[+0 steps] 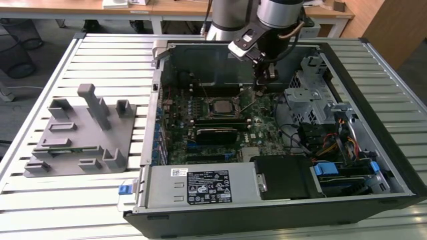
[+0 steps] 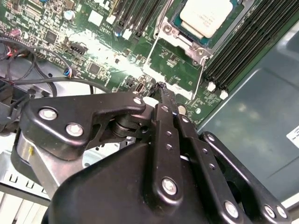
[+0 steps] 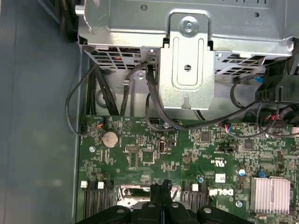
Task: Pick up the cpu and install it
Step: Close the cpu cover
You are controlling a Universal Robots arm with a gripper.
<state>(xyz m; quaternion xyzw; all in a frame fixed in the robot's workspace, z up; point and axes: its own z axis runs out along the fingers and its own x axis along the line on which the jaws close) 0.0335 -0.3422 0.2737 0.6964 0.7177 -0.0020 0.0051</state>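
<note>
Inside the open computer case (image 1: 267,220), the cpu (image 1: 220,106) lies in its socket (image 2: 164,35). In the exterior view the gripper (image 1: 260,89) hangs near its two o'clock, fingers pressed together, holding nothing.

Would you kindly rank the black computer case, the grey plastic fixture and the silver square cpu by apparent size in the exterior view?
Largest: open black computer case.
Next: grey plastic fixture.
Smallest, by a clear margin: silver square cpu.
</note>
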